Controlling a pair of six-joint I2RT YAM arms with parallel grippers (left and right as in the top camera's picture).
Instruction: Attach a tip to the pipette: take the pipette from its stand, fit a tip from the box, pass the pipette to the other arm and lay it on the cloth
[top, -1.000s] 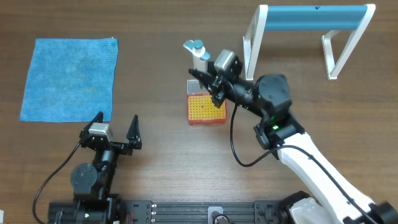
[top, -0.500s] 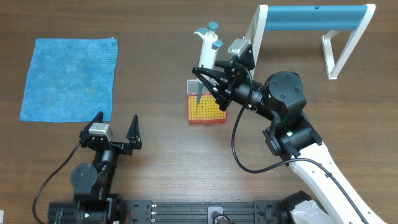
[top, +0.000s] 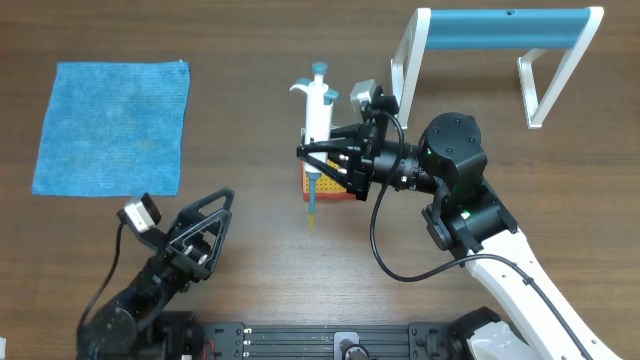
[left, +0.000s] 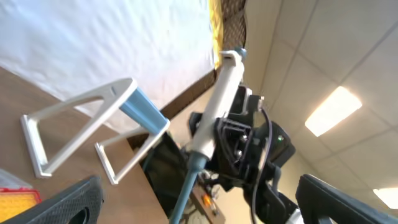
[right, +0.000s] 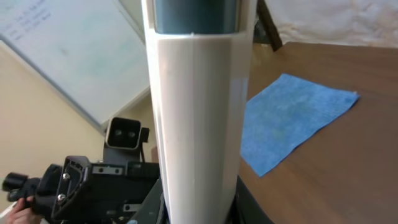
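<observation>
Since the earlier frames, the pipette (top: 318, 108) had been turned and moved toward the front of the tip box (top: 330, 190) and the left arm had been raised and swung toward it. The pipette was held clamped by its white body in the right pincer (top: 316, 158), above the worktop (top: 260, 270). A yellow tip (top: 311, 205) was fitted on its lower end and was seen by the box's left front corner. The left pincer (top: 215, 212) was spread wide, well apart from the pipette and pointed toward it. The blue cloth (top: 112, 128) was laid flat at the worktop's far left. The stand (top: 500, 30) was set at the far right.
</observation>
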